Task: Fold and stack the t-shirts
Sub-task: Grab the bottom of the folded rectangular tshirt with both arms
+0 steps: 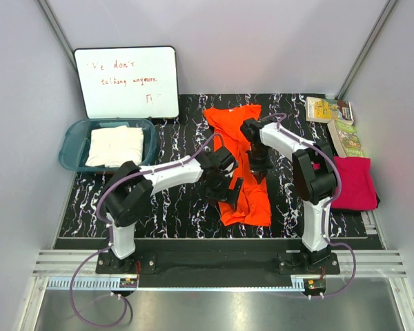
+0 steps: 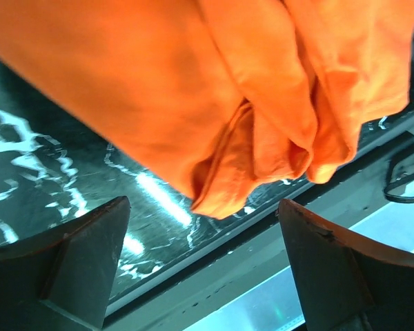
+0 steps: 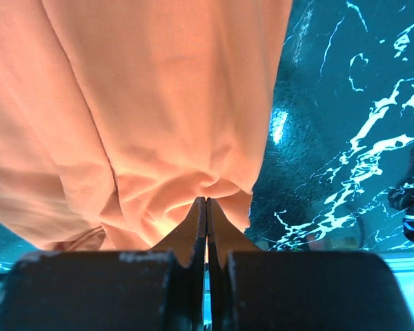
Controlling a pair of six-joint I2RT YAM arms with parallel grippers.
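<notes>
Right wrist view showed the right gripper [image 3: 206, 210] pressed together, holding nothing, just above the orange shirt [image 3: 145, 103] on the marbled black tabletop [image 3: 345, 138]. In the left wrist view the left gripper [image 2: 203, 231] was spread wide with nothing between its fingers [image 2: 76, 255], and the shirt's crumpled edge lay just beyond them. From the top external view, the orange shirt stretched lengthwise mid-tabletop, between the two arms. The pink shirt [image 1: 352, 181] lay at the right edge, near the booklets [image 1: 334, 121]. The white shirt [image 1: 115, 145] sat in the tub [image 1: 72, 141] at far left.
</notes>
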